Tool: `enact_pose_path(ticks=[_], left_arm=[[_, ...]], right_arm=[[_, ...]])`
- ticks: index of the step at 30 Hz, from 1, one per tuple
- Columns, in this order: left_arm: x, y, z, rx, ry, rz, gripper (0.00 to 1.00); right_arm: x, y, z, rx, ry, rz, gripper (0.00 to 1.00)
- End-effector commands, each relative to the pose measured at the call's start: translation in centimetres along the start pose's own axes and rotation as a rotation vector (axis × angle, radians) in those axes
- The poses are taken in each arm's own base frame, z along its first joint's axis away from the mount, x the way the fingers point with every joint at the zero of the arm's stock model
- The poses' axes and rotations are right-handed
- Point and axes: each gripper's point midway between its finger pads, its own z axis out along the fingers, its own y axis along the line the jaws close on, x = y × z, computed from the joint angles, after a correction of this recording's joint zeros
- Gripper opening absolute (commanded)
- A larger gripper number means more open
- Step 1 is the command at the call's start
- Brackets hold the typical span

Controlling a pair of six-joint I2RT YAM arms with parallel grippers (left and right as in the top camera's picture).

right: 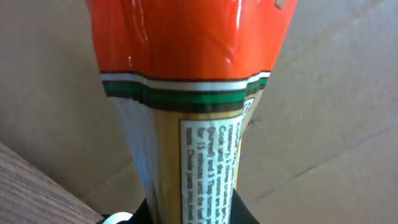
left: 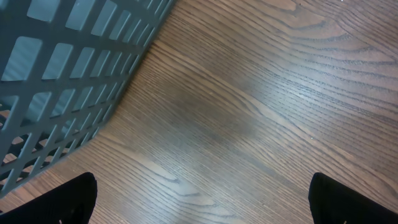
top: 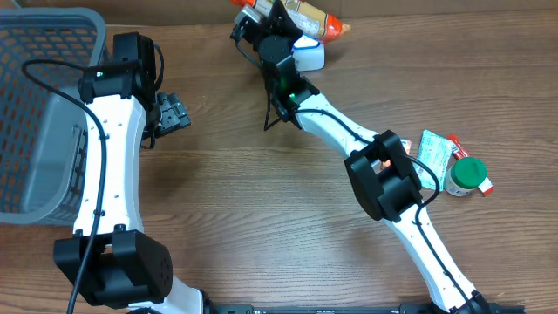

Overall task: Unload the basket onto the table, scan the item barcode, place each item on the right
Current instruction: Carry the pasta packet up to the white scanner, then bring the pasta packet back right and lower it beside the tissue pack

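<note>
Right gripper (top: pixel 266 21): narrow, clamped on one orange-tan packet (right: pixel 189 93), far centre, printed label facing wrist camera, tiled floor behind. One white box (top: pixel 307 56) just near of it. Left gripper (top: pixel 174 113): wide, holding nothing, just right of one grey basket (top: pixel 44 105) at far left. Right side: one green-capped jar (top: pixel 468 173) and one teal pack (top: pixel 433 150), touching.

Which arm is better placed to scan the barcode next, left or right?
Right: the right claw holds the orange packet. The left claw is open and empty beside the basket.
</note>
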Motion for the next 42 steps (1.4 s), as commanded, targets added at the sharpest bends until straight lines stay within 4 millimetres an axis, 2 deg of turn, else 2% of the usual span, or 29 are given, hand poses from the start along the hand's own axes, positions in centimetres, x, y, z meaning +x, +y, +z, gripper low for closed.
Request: enact_pose_path(ticks=[1,2,3,5,6,7,8,10,12,15,17,19,23,25,27,30,34,38,40,42], left_arm=[[-0.4,0.0,-0.4,0.006,-0.012,0.017,1.00],[-0.4,0.0,-0.4,0.006,-0.012,0.017,1.00],[-0.4,0.0,-0.4,0.006,-0.012,0.017,1.00],[-0.4,0.0,-0.4,0.006,-0.012,0.017,1.00],[-0.4,0.0,-0.4,0.006,-0.012,0.017,1.00],[-0.4,0.0,-0.4,0.006,-0.012,0.017,1.00],[-0.4,0.0,-0.4,0.006,-0.012,0.017,1.00],[-0.4,0.0,-0.4,0.006,-0.012,0.017,1.00],[-0.4,0.0,-0.4,0.006,-0.012,0.017,1.00],[-0.4,0.0,-0.4,0.006,-0.012,0.017,1.00],[-0.4,0.0,-0.4,0.006,-0.012,0.017,1.00],[-0.4,0.0,-0.4,0.005,-0.012,0.017,1.00],[-0.4,0.0,-0.4,0.006,-0.012,0.017,1.00],[-0.4,0.0,-0.4,0.006,-0.012,0.017,1.00],[-0.4,0.0,-0.4,0.006,-0.012,0.017,1.00],[-0.4,0.0,-0.4,0.006,-0.012,0.017,1.00],[-0.4,0.0,-0.4,0.006,-0.012,0.017,1.00],[-0.4,0.0,-0.4,0.006,-0.012,0.017,1.00],[-0.4,0.0,-0.4,0.006,-0.012,0.017,1.00],[-0.4,0.0,-0.4,0.006,-0.012,0.017,1.00]], right_arm=[[-3.4,-4.7,-0.4,0.104,-0.068,0.159,0.03],[-3.5,-5.5,-0.5,0.139,-0.072,0.195,0.03],[-3.6,-8.6,-1.0,0.254,-0.054,0.277,0.03],[-3.9,-11.4,-1.5,0.330,-0.020,0.318,0.03],[-4.1,-12.7,-1.8,0.353,-0.003,0.327,0.03],[-4.8,-15.1,-2.2,0.365,0.026,0.323,0.03],[-5.3,-16.1,-2.5,0.351,0.039,0.311,0.03],[-6.2,-17.5,-3.1,0.300,0.068,0.276,0.03],[-6.2,-18.2,-3.8,0.226,0.126,0.224,0.03],[-4.6,-18.4,-5.6,0.112,0.249,0.230,0.03],[-1.8,-18.6,-7.6,0.047,0.384,0.314,0.03],[1.4,-17.5,-9.7,-0.050,0.519,0.415,0.03],[8.2,-11.2,-15.4,-0.491,0.873,0.541,0.04],[11.4,-8.9,-18.6,-0.655,1.063,0.594,0.04],[13.9,-7.7,-20.7,-0.729,1.206,0.646,0.04],[17.8,-5.8,-23.0,-0.749,1.389,0.717,0.04],[21.3,-3.7,-24.7,-0.706,1.524,0.768,0.04],[23.7,-1.8,-25.7,-0.689,1.559,0.750,0.04],[25.1,-2.1,-26.2,-0.640,1.579,0.696,0.04],[27.5,-3.8,-26.8,-0.523,1.609,0.562,0.05]])
